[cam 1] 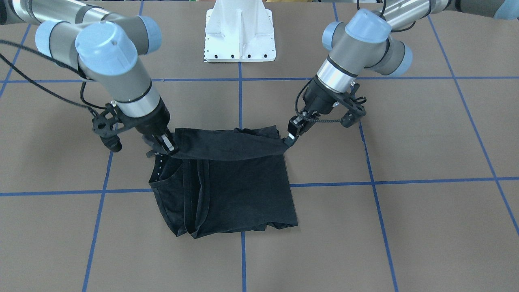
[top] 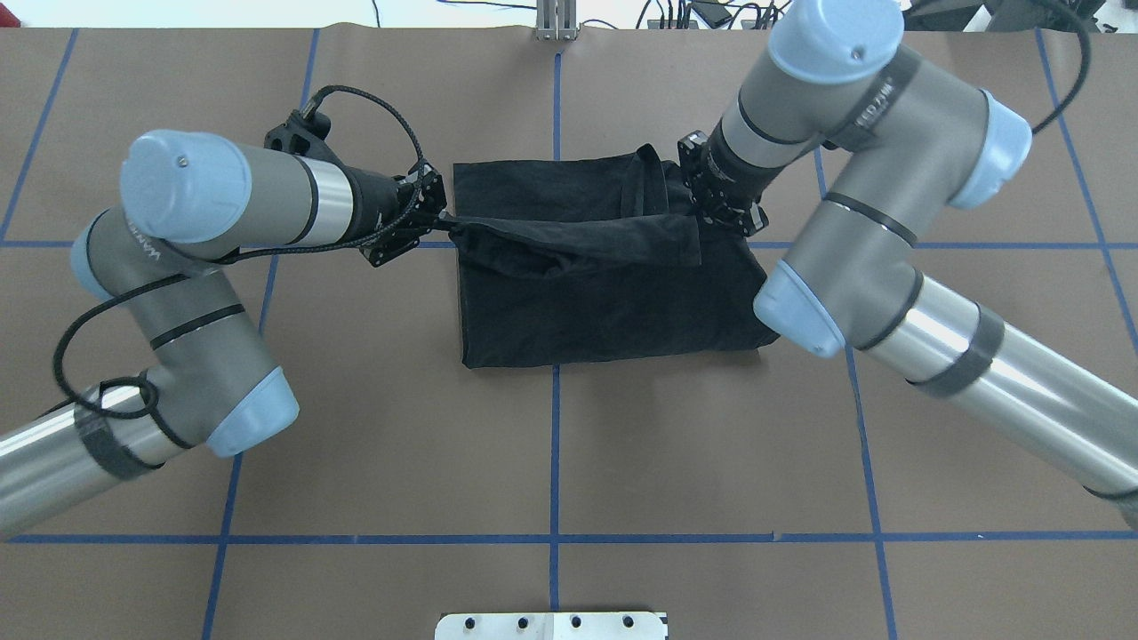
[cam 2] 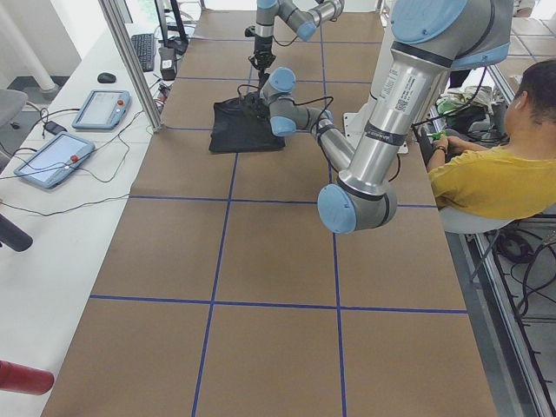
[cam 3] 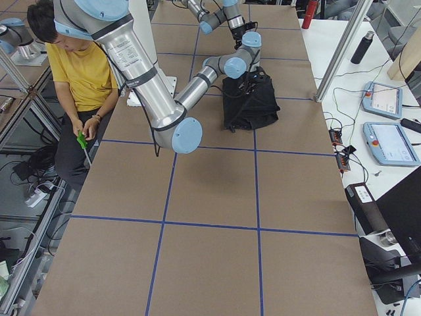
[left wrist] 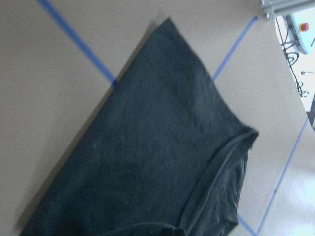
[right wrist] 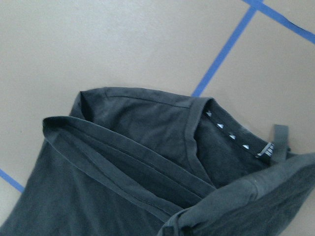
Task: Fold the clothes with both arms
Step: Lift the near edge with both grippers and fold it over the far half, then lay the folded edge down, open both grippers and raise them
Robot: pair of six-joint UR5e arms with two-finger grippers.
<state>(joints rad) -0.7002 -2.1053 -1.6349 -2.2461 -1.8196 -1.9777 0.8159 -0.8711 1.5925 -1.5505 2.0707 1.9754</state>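
Closest thing in the right wrist view is the raised fold of the black T-shirt (right wrist: 123,162), with the white-dotted collar (right wrist: 224,130) lying open just under it. The shirt sits mid-table (cam 1: 405,227) across the blue tape lines (cam 1: 405,181), already down to a rough square. The right gripper (cam 1: 164,145) and left gripper (cam 1: 289,139) are each pinched tight on opposite ends of one edge, so it hangs as a strip raised off the layers below. I read this as mid-fold: both ends are level so the edge travels straight and lands square. There's a slight sag in the middle, so I'd hold the arm spacing. I can't tell which edge is held. The chest graphic isn't visible, so I'm guessing it's inside or face down.
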